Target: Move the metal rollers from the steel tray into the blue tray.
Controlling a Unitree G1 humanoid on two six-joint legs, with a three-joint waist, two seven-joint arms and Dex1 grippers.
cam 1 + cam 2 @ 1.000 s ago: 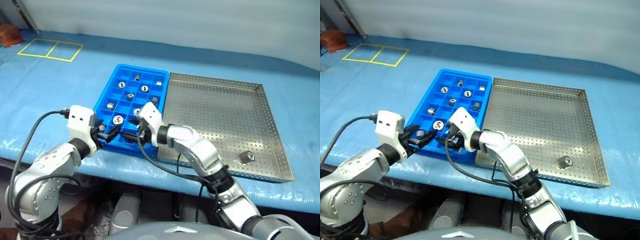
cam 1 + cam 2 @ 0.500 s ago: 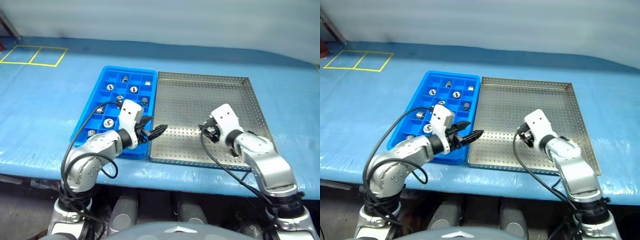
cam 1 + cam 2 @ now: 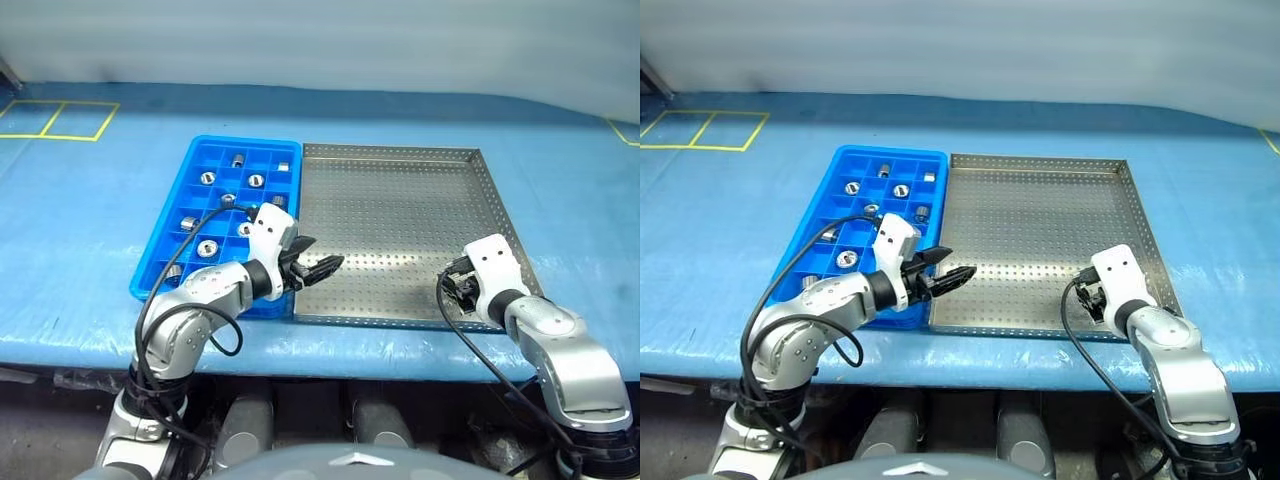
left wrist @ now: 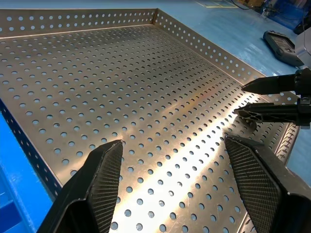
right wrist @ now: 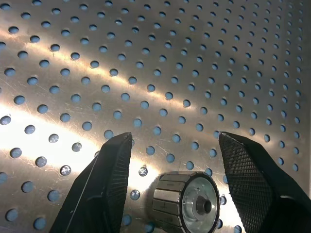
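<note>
Several metal rollers (image 3: 208,178) lie in compartments of the blue tray (image 3: 162,222) on the left. Beside it, on its right, sits the steel tray (image 3: 400,200). One roller (image 5: 187,201) lies on its perforated floor by the near right corner. My right gripper (image 5: 175,137) hangs open just above that roller, a finger on either side and neither touching it. In the left eye view that gripper (image 3: 458,284) is at the tray's near right corner. My left gripper (image 3: 322,255) is open and empty over the steel tray's near left part, pointing right.
Both trays rest on a blue cloth-covered table (image 3: 90,200), whose front edge runs just below them. Yellow tape squares (image 3: 60,118) mark the far left. Black cables loop from both wrists in front of the table.
My right gripper swung from the blue tray's near end across to the steel tray's near right corner. My left gripper moved right onto the steel tray's near left part. The view also shifted.
</note>
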